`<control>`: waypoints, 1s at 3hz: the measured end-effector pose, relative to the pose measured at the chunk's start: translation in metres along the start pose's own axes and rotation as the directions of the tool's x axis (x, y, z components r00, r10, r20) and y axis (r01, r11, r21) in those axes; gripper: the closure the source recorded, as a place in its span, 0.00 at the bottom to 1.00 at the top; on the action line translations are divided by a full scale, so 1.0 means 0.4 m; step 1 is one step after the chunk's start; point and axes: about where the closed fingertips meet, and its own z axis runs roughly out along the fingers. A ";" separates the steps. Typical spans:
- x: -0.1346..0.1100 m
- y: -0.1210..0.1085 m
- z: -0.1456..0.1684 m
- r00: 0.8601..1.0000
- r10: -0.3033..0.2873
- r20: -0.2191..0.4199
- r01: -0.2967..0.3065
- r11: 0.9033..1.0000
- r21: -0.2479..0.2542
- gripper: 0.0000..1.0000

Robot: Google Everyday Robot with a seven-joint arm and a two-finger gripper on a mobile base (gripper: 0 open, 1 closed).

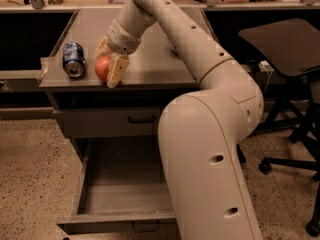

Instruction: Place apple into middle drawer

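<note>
The red-orange apple (pixel 102 68) sits on the grey cabinet top (pixel 160 64) near its front left edge. My gripper (pixel 107 67) reaches down over it from the back right. One pale finger (pixel 118 71) is against the apple's right side and the other (pixel 102 47) is behind its upper left, so the apple lies between them. The fingers are spread and the apple still rests on the top. The middle drawer (pixel 120 191) is pulled out below, its flat grey tray bare; my arm covers its right part.
A blue soda can (pixel 74 60) lies on its side just left of the apple. The upper drawer front (pixel 112 122) with its dark handle is closed. A dark office chair (pixel 283 44) stands at the right. My arm's large base link (pixel 210 174) fills the foreground.
</note>
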 end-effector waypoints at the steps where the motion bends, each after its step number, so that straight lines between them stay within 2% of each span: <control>1: -0.008 0.008 0.006 0.999 -0.011 0.037 0.011 1.000 -0.002 0.53; 2: -0.045 0.055 -0.024 0.994 -0.055 0.093 0.054 0.998 0.016 0.76; 3: -0.101 0.121 -0.103 0.990 -0.098 0.104 0.087 0.990 0.107 0.98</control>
